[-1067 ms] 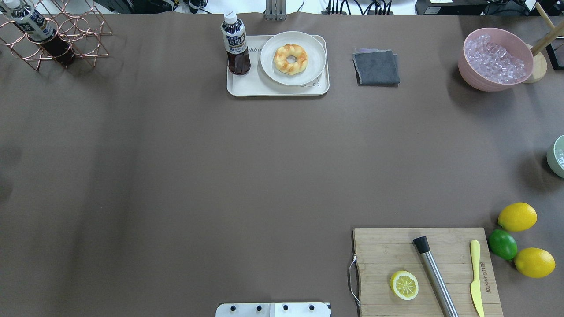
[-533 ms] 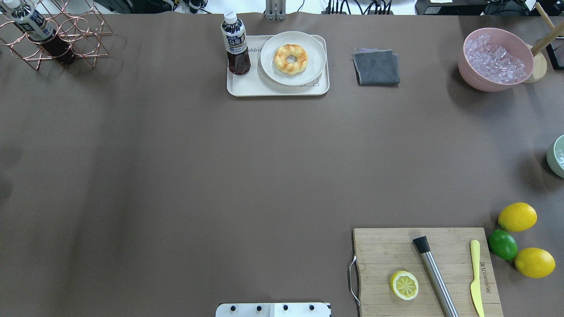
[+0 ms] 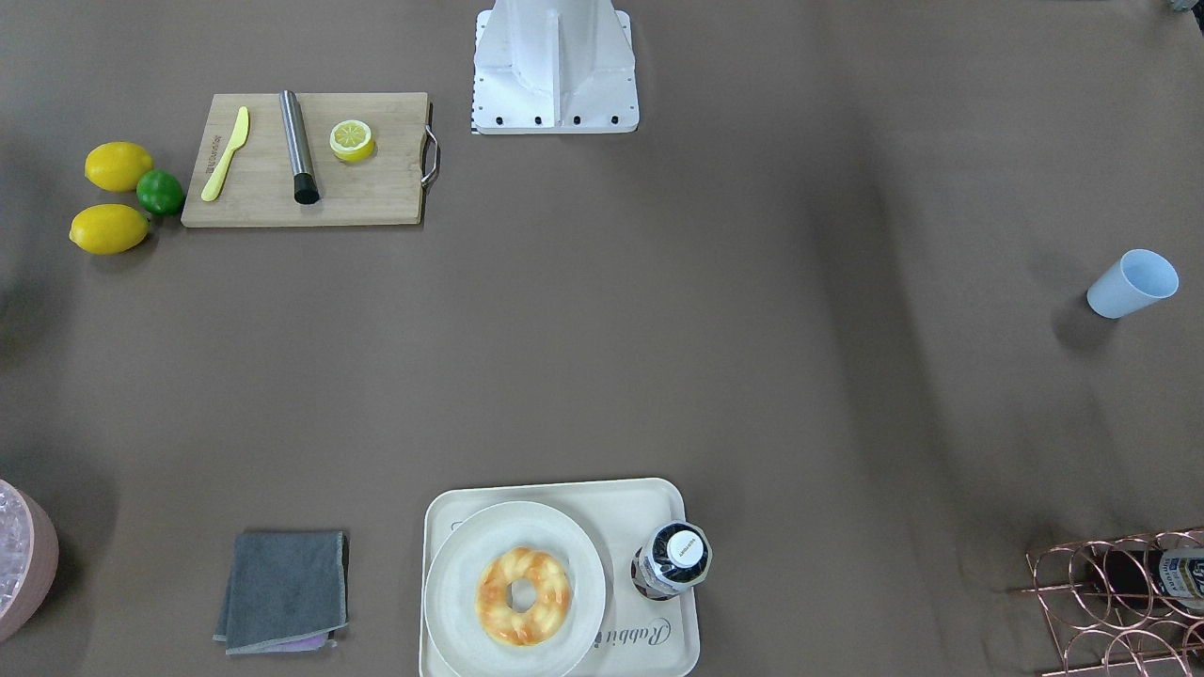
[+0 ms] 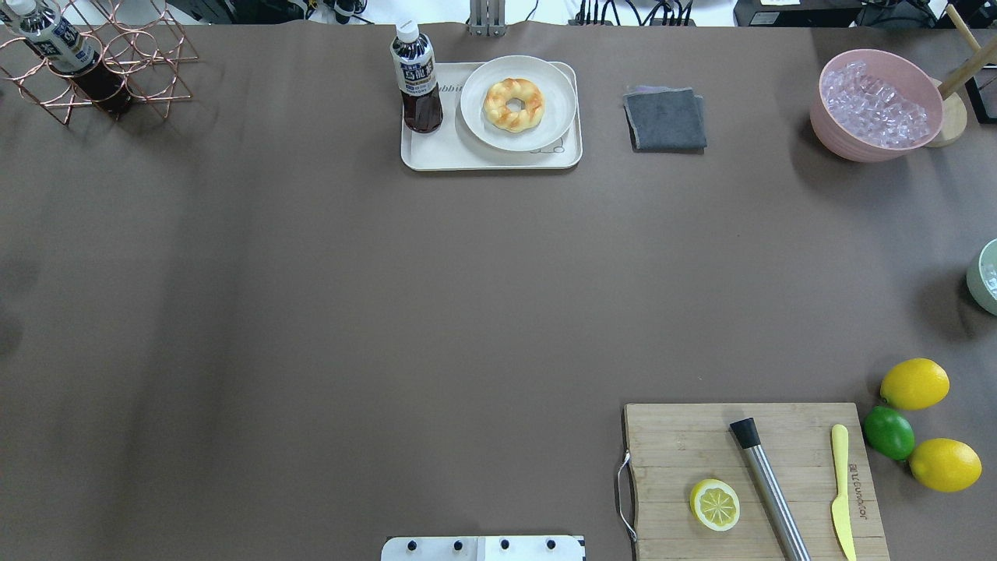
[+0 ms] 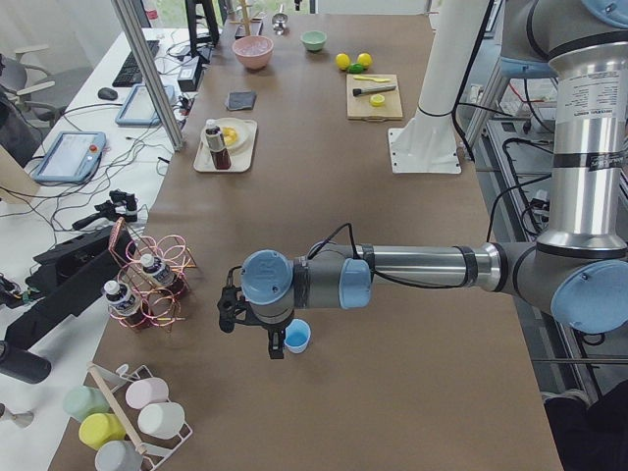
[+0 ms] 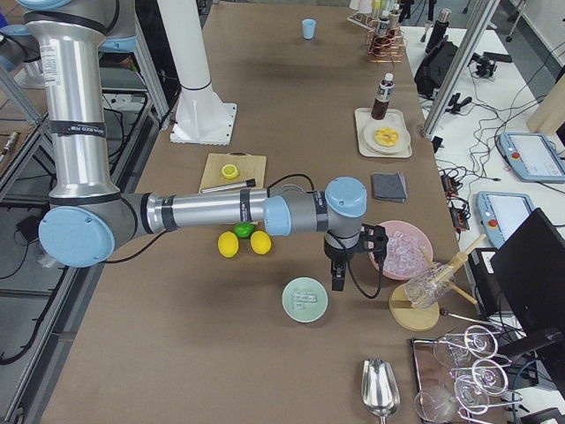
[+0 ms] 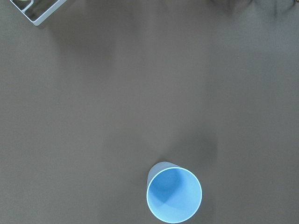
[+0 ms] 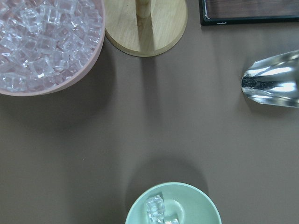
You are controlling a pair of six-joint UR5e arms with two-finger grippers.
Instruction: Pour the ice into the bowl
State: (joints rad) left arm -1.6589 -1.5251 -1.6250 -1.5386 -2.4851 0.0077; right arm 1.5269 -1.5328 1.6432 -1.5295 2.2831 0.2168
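Mint-green and matte, the bowl (image 6: pixel 288 300) is sitting on the brown counter (image 4: pixel 389 312) near the end on the robot's right, close to the pink tub (image 4: pixel 837 136) and its heap of cubes. A few clear pieces of ice (image 8: pixel 156 208) are lying in the bottom of the bowl. The right hand (image 6: pixel 339 276) is hanging above the counter between the bowl and the tub, pointing downward and touching neither. Only the side view is showing it, so I cannot tell whether its fingers are spread or pressed together. At the opposite end, the left hand (image 5: pixel 251 339) is hanging well above the counter near the blue cup (image 7: pixel 174 195), which is standing upright. Its fingers' state cannot be told either. A steel scoop (image 8: pixel 273 84) is lying near the bowl, and a wooden stand (image 8: pixel 147 28) is standing right beside the tub.
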